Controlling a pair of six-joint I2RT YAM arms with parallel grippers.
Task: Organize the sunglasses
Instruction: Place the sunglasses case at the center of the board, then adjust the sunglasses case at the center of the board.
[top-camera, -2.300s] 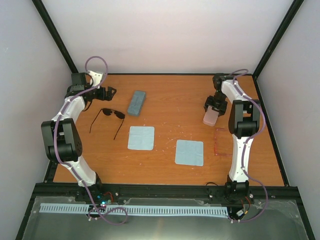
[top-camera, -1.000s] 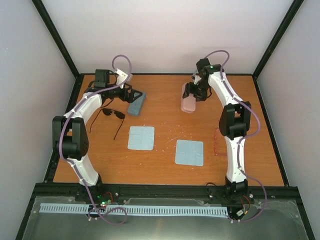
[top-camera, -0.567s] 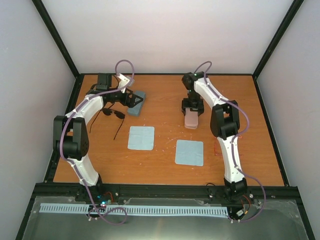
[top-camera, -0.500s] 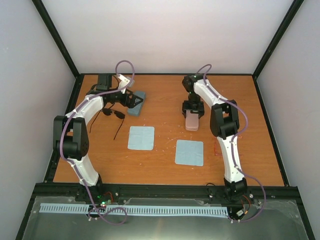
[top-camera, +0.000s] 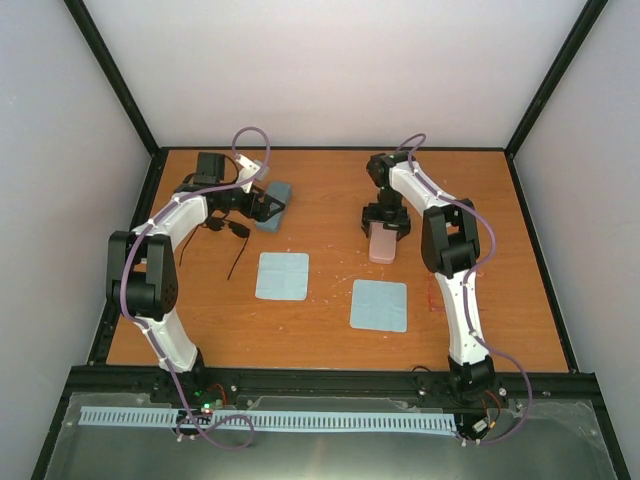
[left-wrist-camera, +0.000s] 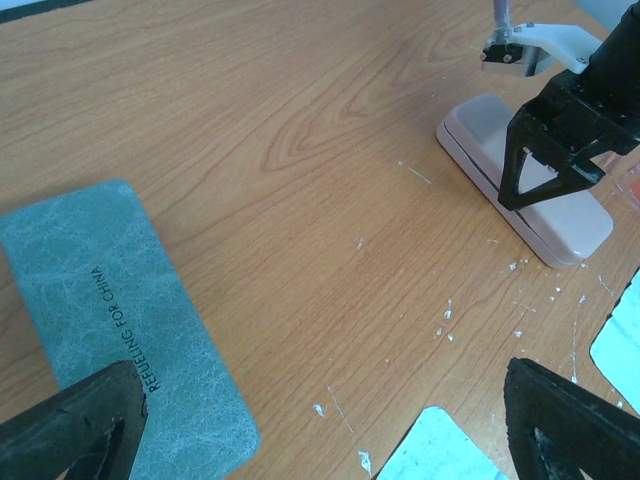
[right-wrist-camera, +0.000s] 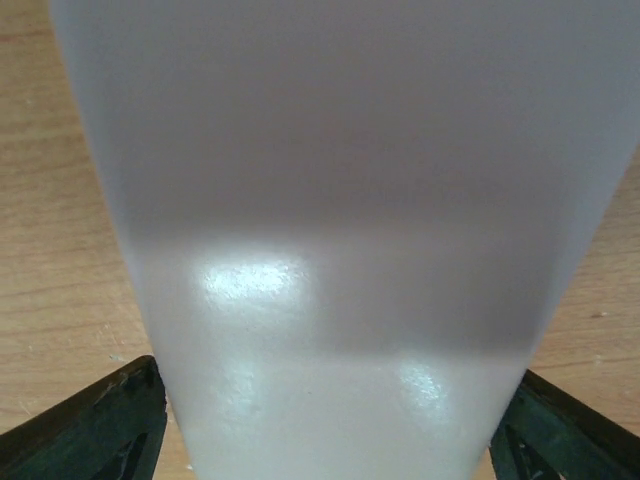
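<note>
The black sunglasses (top-camera: 230, 229) lie on the table at the far left, partly under my left arm. The pink-red sunglasses (top-camera: 433, 290) lie at the right, mostly hidden behind my right arm. My left gripper (top-camera: 262, 202) is open and empty, low over the near end of the blue-grey case (top-camera: 276, 205). In the left wrist view that gripper (left-wrist-camera: 325, 430) has its fingers wide apart, with the case (left-wrist-camera: 120, 330) by the left one. My right gripper (top-camera: 385, 222) is shut on the pink case (top-camera: 381, 244), which rests on the table and fills the right wrist view (right-wrist-camera: 340, 300).
Two light-blue cloths lie mid-table, one left (top-camera: 282, 275) and one right (top-camera: 379, 305). The pink case (left-wrist-camera: 525, 180) and my right gripper's fingers (left-wrist-camera: 555, 150) show at the top right of the left wrist view. Black frame rails edge the table.
My right arm swung the pink case from the right side to the table's middle and set it down. My left gripper moved right, from the far left corner to the blue-grey case.
</note>
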